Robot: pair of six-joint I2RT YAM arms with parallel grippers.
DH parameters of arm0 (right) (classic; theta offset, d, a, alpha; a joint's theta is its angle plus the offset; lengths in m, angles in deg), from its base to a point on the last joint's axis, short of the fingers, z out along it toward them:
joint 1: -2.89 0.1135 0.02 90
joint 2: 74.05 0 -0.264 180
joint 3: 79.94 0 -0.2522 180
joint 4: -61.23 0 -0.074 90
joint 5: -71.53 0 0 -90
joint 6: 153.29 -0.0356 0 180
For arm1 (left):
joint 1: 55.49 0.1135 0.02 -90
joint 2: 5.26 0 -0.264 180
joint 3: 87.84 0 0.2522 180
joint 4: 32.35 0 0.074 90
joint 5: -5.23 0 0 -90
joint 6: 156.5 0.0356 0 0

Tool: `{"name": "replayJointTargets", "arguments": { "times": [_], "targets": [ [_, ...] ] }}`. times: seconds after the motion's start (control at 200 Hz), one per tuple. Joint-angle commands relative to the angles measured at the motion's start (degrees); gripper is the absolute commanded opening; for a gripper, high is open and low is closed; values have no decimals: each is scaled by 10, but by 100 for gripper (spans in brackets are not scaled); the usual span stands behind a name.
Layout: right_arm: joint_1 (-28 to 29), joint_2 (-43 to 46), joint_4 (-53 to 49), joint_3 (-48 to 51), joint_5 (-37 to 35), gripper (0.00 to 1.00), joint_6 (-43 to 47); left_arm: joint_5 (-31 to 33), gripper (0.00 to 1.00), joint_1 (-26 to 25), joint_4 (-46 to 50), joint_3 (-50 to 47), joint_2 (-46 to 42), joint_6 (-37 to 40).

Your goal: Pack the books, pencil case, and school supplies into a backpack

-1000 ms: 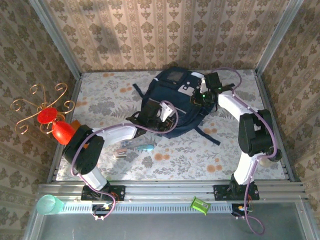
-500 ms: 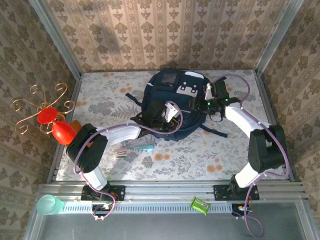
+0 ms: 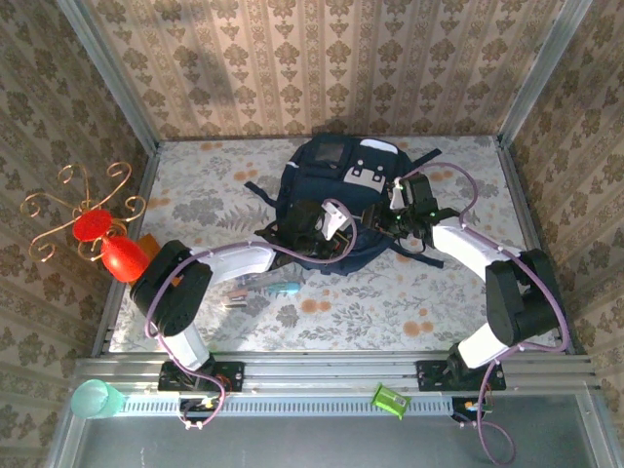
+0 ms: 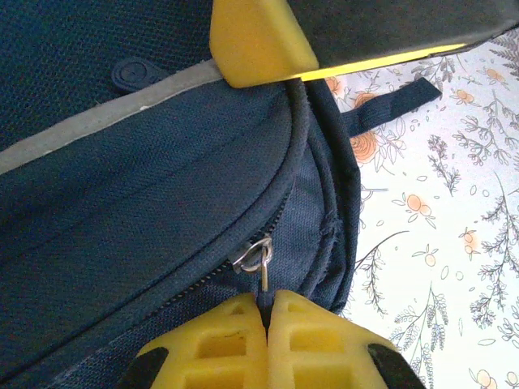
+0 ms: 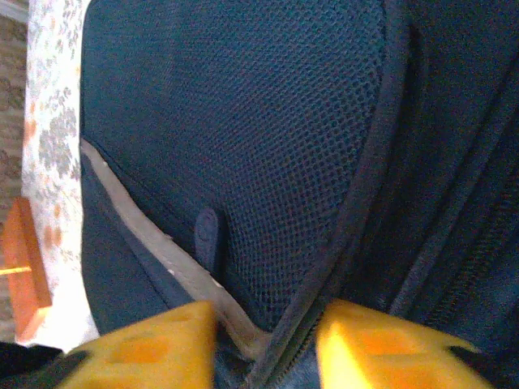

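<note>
The navy backpack [image 3: 336, 180] lies at the back middle of the table. My left gripper [image 4: 266, 301] is shut on the dark tab of its zip pull [image 4: 261, 258], at the bag's near edge [image 3: 339, 234]. My right gripper [image 5: 263, 344] is at the bag's lower right side [image 3: 378, 220], its jaws open over a seam of the fabric by a grey strip [image 5: 154, 243]. One of its yellow fingers [image 4: 255, 40] touches the bag above the zip. A teal-handled tool [image 3: 283, 289] and thin pens [image 3: 234, 298], the school supplies, lie left of the bag. The books and pencil case are out of view.
An orange-brown slab [image 3: 146, 244] lies at the table's left edge, beside a red ornament with wire curls [image 3: 102, 239]. Backpack straps [image 3: 414, 252] trail to the right. A teal cup [image 3: 95, 398] and a green item [image 3: 390, 400] sit on the front rail.
The backpack turned a little. My right gripper let go at the bag's upper right and moved down to its lower right side. The left gripper stayed shut.
</note>
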Motion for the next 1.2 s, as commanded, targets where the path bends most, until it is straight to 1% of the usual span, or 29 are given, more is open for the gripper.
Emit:
{"name": "replayJointTargets", "arguments": {
  "times": [0.0, 0.165, 0.255, 0.38, 0.62, 0.735, 0.82, 0.915, 1.025, 1.195],
  "targets": [
    [5, -6, 7, -18, 7, 25, 5, 0, 0, -6, -7, -5, 0, 0],
    [0, 0, -34, -29, -18, 7, 37, 49, 0, -6, 17, -6, -8, 9],
    [-9, 6, -52, -29, -17, 2, 51, 88, 0, -4, 35, -8, -15, 19],
    [-28, 16, -67, -24, -7, 0, 68, 131, 0, 8, 57, -14, -24, 32],
    [-55, 15, -98, -37, 15, 0, 99, 165, 0, 47, 71, -35, -50, 40],
    [-67, 7, -116, -56, 31, 2, 114, 168, 0, 62, 78, -38, -55, 40],
    [-72, -8, -133, -79, 36, 5, 124, 159, 0, 63, 80, -38, -56, 40],
    [-76, -26, -134, -98, 39, 7, 126, 106, 0, 57, 67, -40, -57, 35],
    [-81, -51, -138, -125, 40, 7, 127, 49, 0, 37, 39, -41, -55, 22],
    [-81, -85, -138, -159, 59, 7, 125, 15, 0, -3, 25, -29, -44, 9]
  ]
}}
